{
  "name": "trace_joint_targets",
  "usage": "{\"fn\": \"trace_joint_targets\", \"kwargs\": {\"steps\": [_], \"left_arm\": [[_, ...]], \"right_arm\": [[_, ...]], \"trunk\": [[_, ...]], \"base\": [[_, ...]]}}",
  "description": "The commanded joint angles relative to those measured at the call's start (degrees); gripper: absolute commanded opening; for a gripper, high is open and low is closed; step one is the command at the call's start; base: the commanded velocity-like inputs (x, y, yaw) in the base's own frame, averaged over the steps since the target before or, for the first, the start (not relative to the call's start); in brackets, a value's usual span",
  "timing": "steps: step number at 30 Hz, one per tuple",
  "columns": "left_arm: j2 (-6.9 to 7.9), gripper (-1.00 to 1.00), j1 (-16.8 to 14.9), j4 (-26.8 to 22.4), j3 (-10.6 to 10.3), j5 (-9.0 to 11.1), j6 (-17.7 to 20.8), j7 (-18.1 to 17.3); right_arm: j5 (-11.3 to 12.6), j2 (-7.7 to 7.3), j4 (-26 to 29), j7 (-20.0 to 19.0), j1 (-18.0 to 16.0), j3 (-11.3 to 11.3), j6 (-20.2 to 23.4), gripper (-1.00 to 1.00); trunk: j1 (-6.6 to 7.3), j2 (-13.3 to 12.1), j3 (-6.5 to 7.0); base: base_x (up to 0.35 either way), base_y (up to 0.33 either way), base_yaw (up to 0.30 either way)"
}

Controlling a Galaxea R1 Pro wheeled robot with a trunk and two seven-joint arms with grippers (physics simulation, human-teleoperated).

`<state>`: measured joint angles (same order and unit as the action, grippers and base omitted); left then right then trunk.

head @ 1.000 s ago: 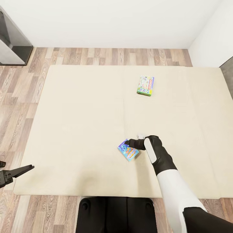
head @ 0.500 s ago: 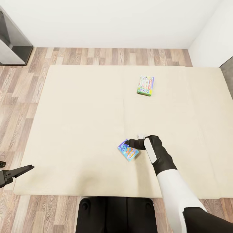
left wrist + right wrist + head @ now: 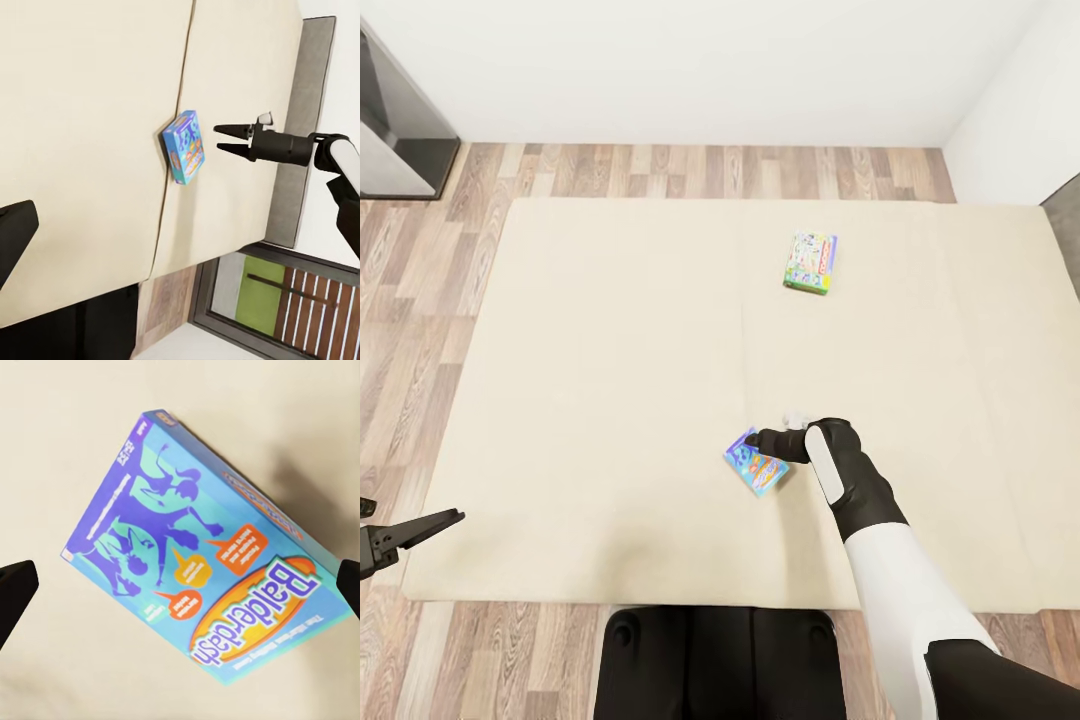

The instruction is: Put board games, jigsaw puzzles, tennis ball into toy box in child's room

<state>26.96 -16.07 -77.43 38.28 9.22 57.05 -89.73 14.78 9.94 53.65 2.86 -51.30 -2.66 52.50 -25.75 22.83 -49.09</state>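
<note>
Two board games lie on the beige bed. The blue-purple board game rests near the bed's front edge, and the green-edged pale blue one lies farther back. My right gripper hovers just above the blue-purple box and is open. In the left wrist view the right gripper points at the box with its fingers apart. The right wrist view has the box lying between the two spread fingertips. My left gripper hangs open over the floor at the bed's front left corner.
Wood-plank floor surrounds the bed. A dark grey cabinet stands at the back left against the white wall. My own black base is at the bed's front edge. The grey headboard runs along one side of the mattress.
The whole picture has shifted very slightly, so the camera moved. Both arms and both boxes stay where they were.
</note>
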Motion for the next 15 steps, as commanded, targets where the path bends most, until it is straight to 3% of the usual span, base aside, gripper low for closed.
{"fn": "trace_joint_targets", "kwargs": {"steps": [1, 15], "left_arm": [[0.02, 1.00, -0.02, -0.01, 0.00, -0.08, 0.61, -0.27], [0.03, 1.00, -0.02, 0.00, 0.03, -0.08, 0.61, -0.27]], "right_arm": [[0.42, 0.06, 0.05, 0.30, -0.02, -0.16, 0.25, 1.00], [0.42, 0.06, 0.05, 0.29, -0.03, -0.20, 0.32, 1.00]], "trunk": [[-0.03, 0.09, -0.14], [-0.03, 0.09, -1.38]], "base": [[0.000, 0.000, 0.000], [0.000, 0.000, 0.000]]}}
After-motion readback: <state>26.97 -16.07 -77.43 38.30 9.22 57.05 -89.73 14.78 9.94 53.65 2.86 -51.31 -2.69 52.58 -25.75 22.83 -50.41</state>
